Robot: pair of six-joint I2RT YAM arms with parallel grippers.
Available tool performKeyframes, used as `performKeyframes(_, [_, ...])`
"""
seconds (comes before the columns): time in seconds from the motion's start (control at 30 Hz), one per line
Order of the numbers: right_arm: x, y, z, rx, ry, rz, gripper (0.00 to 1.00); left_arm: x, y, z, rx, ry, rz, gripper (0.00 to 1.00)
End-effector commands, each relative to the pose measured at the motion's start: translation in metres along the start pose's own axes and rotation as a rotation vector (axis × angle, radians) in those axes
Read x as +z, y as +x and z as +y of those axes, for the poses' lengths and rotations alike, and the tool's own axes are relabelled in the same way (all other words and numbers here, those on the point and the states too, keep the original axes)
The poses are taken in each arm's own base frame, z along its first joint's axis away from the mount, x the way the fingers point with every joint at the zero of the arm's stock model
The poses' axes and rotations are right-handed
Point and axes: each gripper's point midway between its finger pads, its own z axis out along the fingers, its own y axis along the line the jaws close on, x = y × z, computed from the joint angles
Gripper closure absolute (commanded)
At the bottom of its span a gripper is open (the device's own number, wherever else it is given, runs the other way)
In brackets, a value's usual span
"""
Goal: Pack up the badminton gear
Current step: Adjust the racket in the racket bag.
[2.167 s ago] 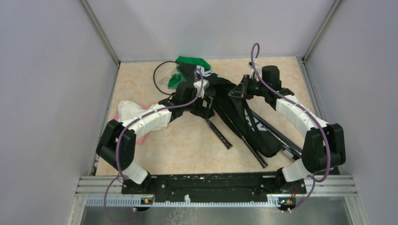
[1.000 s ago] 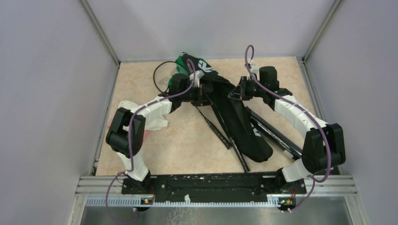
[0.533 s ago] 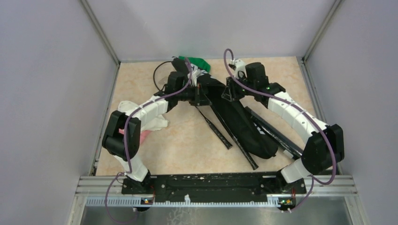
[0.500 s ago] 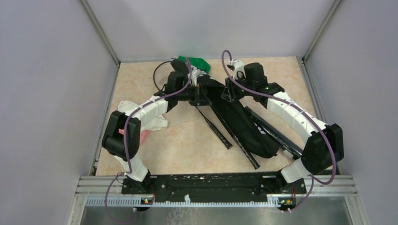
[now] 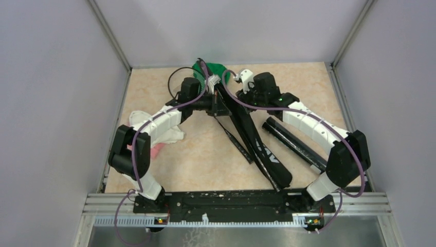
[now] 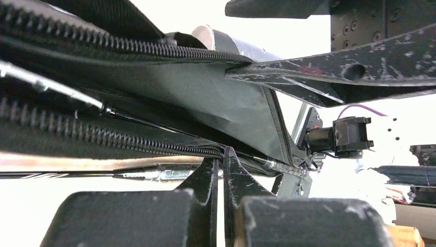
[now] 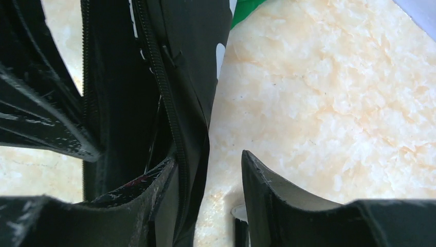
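The black racket bag (image 5: 257,146) lies slanted from the far middle of the table toward the near edge. My left gripper (image 5: 218,103) is shut on its zipper edge (image 6: 154,144) at the far end. My right gripper (image 5: 234,94) hangs open beside it, one finger (image 7: 154,182) in the bag's opening and the other (image 7: 270,188) over bare table, with the bag's edge (image 7: 198,144) loose between them. A thin racket shaft (image 6: 149,172) runs inside the bag. A racket head's rim (image 5: 170,82) shows at the far left. The long black tube (image 5: 294,141) lies to the bag's right.
A green cloth (image 5: 212,67) lies at the far wall behind both grippers. White cloth (image 5: 164,133) and pink cloth (image 5: 156,150) sit under the left arm. A black handle (image 5: 240,146) lies left of the bag. Side walls close in the table.
My right gripper has opened, let go of the bag and turned. The bag has swung and narrowed, uncovering the tube. The left gripper has shut.
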Motion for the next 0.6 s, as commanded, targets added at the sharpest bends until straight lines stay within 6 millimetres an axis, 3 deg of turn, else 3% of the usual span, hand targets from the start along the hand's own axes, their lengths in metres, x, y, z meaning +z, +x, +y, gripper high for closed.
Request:
performKeyframes(0.0, [0.006,-0.024,0.001,-0.032,-0.007,-0.068,0.54,-0.015,-0.019,-0.027,0.097,0.078,-0.063,1.0])
performKeyframes(0.27, [0.012,-0.011,0.028,0.081,-0.123,-0.05,0.53,-0.021,-0.021,-0.023,0.08,0.104,-0.078,1.0])
performKeyframes(0.57, [0.031,0.007,0.034,0.113,-0.147,-0.018,0.56,-0.027,-0.025,-0.021,0.067,0.126,-0.097,1.0])
